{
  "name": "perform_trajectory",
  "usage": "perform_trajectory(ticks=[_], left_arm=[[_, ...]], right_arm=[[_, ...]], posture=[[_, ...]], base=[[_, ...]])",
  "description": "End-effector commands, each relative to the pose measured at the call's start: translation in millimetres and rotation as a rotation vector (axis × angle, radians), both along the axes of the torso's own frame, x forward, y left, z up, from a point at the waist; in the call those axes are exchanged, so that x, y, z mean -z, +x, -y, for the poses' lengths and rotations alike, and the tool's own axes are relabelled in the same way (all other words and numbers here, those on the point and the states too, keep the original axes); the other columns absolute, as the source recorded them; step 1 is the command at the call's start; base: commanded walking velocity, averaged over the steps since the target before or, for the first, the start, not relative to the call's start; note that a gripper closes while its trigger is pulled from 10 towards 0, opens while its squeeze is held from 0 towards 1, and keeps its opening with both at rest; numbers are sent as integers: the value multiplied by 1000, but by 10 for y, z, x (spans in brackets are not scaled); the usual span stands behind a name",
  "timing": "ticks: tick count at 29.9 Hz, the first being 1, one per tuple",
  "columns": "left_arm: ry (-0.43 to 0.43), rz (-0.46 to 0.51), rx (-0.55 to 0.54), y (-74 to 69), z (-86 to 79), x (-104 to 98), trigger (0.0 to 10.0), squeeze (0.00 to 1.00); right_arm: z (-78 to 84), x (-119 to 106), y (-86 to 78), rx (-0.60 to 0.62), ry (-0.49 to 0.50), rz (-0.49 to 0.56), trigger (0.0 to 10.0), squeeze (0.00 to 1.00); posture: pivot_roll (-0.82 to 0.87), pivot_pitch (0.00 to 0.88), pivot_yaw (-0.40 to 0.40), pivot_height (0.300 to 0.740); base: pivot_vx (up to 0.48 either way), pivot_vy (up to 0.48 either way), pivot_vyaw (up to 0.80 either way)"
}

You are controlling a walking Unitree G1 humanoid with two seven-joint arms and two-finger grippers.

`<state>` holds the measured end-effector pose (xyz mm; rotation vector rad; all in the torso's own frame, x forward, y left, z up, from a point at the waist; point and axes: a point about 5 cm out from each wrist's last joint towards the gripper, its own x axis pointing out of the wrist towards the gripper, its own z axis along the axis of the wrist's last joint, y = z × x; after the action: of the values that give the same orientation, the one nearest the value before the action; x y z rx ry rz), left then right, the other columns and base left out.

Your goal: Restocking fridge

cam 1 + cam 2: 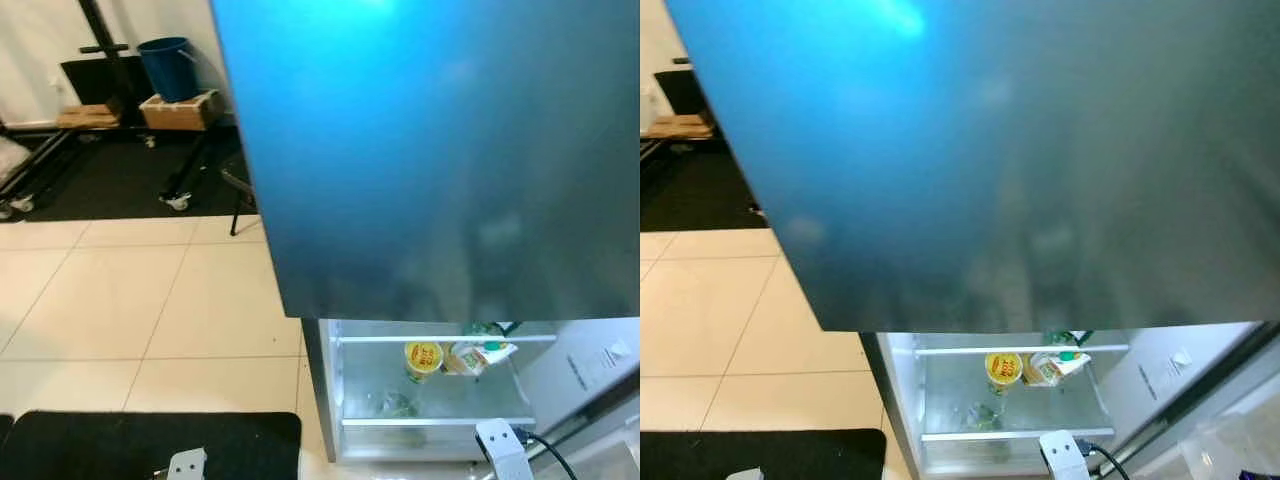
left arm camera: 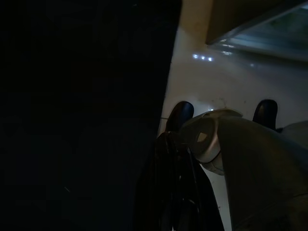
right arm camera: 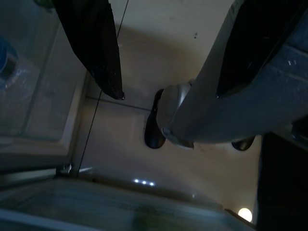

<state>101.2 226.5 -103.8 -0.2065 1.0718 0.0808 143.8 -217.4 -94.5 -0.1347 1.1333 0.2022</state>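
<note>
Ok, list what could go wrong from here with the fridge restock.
1. The big blue panel, probably the upper fridge door, blocks most of the head views, so reaching into the fridge would be partly blind.
2. The yellow cup and the packet sit close together on the shelf; a careless reach could knock them over.
3. The right claw hangs open near the floor with nothing in it, so no item is ready to stock.

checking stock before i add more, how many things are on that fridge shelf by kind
yellow-lidded cup: 1
pale carton or packet with a green cap: 1
clear greenish item lower down, too blurred to name: 1
total: 3 that can be made out; the fridge door hides the upper shelves
</note>
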Motion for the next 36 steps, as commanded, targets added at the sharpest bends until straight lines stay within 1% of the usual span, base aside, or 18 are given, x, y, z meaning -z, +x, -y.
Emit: perform_trajectory(ticks=[1, 4, 9, 15, 19, 22, 26, 29, 30, 32, 36], left_arm=[[11, -19, 17, -44, -11, 10, 10000, 0], [16, -12, -8, -37, -28, 5, 10000, 0], [14, -8, -31, -34, -35, 4, 10000, 0], [14, -6, -48, -47, -50, 3, 10000, 0], [10, -11, -34, -63, -43, 7, 10000, 0], [18, -26, -23, -92, -31, 19, 10000, 0], [9, -38, -27, -120, -8, 32, 10000, 0], [38, -40, -63, -130, -38, 31, 10000, 0], [43, -37, -94, -132, -54, 29, 10000, 0], [48, -33, -124, -131, -83, 23, 10000, 0], [54, -34, -109, -122, -118, 12, 10000, 0]], right_arm=[[27, 4, -24, 4, -4, -10, 10000, 0], [10, 1, -10, 15, 8, -3, 10000, 0], [-51, 6, 9, 2, 19, 1, 10000, 0], [-52, 4, 15, -3, 16, 3, 10000, 0], [-45, 3, 14, -1, 17, 4, 10000, 0], [-34, 4, 2, -1, 20, 2, 10000, 0], [-34, 9, -16, -1, 24, 2, 10000, 0], [-24, 19, -50, -8, 19, -9, 10000, 0], [-20, 20, -54, 0, 20, -9, 10000, 0], [-29, 19, -46, 8, 24, -7, 10000, 0], [-42, 15, -29, 0, 26, -4, 10000, 0]], posture=[[-58, 0, -13, 740], [-56, 0, -16, 740], [-53, 0, -13, 740], [-54, 0, -16, 740], [-54, 0, -18, 740], [-58, 0, -20, 740], [-61, 0, -18, 740], [-62, 0, -18, 740], [-62, 0, -23, 740], [-67, 0, -8, 740], [-67, 0, -2, 740]], base=[[0, -450, 0], [0, -442, 0], [0, 0, 0], [0, 0, 0], [0, 0, 0], [0, -469, 0], [0, -465, 0], [0, 0, 0], [0, 0, 0], [0, 0, 0], [0, 0, 0]])
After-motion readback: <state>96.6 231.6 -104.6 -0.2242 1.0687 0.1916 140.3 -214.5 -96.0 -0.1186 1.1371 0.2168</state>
